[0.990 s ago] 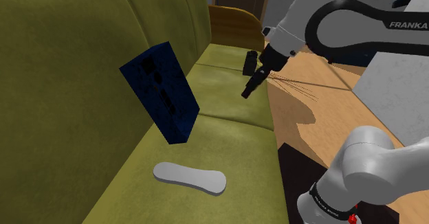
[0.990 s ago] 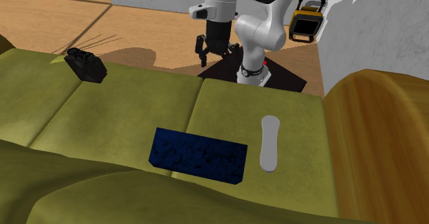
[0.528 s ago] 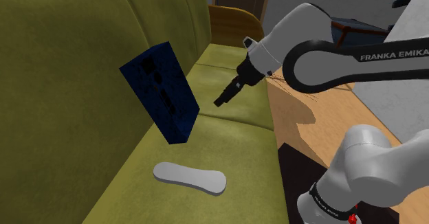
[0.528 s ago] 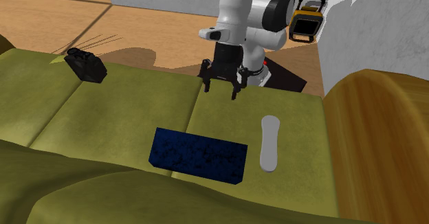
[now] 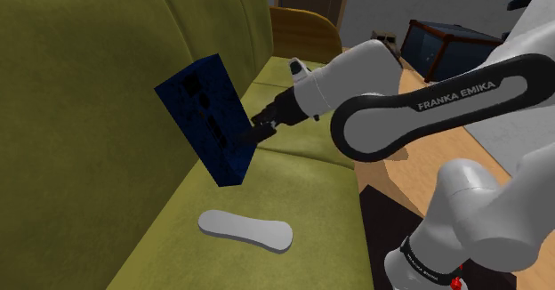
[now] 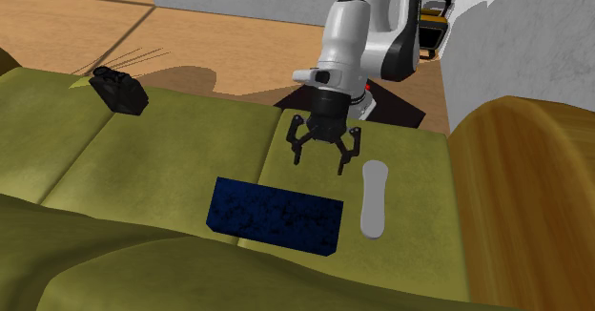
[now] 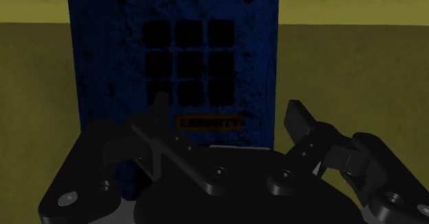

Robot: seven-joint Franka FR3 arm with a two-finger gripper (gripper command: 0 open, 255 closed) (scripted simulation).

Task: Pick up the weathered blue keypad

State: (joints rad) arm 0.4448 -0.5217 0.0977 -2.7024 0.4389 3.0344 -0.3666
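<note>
One spread hand (image 6: 321,164) faces the blue keypad (image 6: 276,216); arm (image 5: 445,101) reads FRANKA EMIKA.

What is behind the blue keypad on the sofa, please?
Behind the keypad is the olive backrest. The keypad seems to lean on it, with its lower edge on the seat. The part of the backrest that it covers cannot be seen.

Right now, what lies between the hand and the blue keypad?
Nothing stands there. In the second exterior view, a bare stretch of olive sofa cushion separates the open hand from the blue keypad.
</note>
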